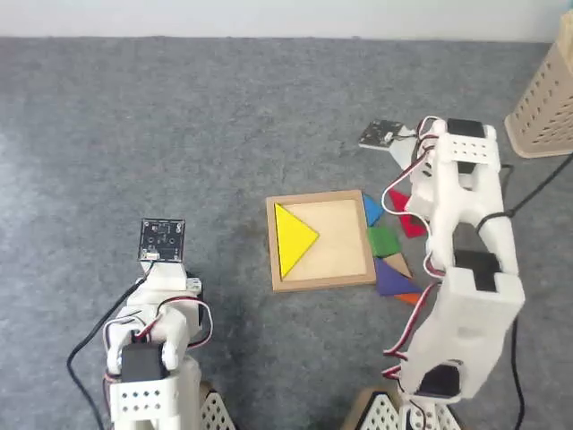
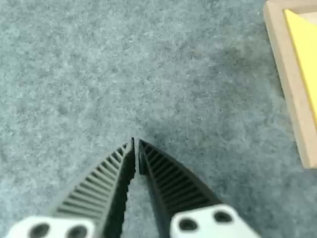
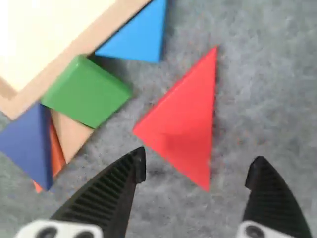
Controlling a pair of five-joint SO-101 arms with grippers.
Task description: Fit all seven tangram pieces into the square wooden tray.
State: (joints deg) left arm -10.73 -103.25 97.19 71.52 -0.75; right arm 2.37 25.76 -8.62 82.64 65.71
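The grey worktop (image 1: 179, 116) is carrying everything, and its far and left stretches are lying bare, giving generous room for moving. The square wooden tray (image 1: 322, 284) is sitting between the two arms. It is holding only the large yellow triangle (image 1: 293, 237), against the wall nearest the left arm, and the rest of its floor is standing free.

The right pincer (image 3: 198, 161) is hovering spread over the red triangle (image 3: 185, 124), its fingers straddling the near end. The left pincer (image 2: 136, 144) is hanging over bare worktop just outside the tray's rim, pressed together and gripping nothing.

The loose pieces are crowding along the tray's right wall. The green square (image 3: 84, 91) and blue triangle (image 3: 138, 34) are touching the rim. A dark blue triangle (image 3: 25, 141), a tan piece (image 3: 72, 136) and an orange piece (image 3: 57, 153) are bunching beside them.

The red triangle is lying apart, with clear carpet around it, so access looks easy. The likely trouble is its slanted edges: closing on them could be twisting or squirting the piece out. A finger drifting inward could be nudging the green square, and a low carry could be catching the tray's raised rim.
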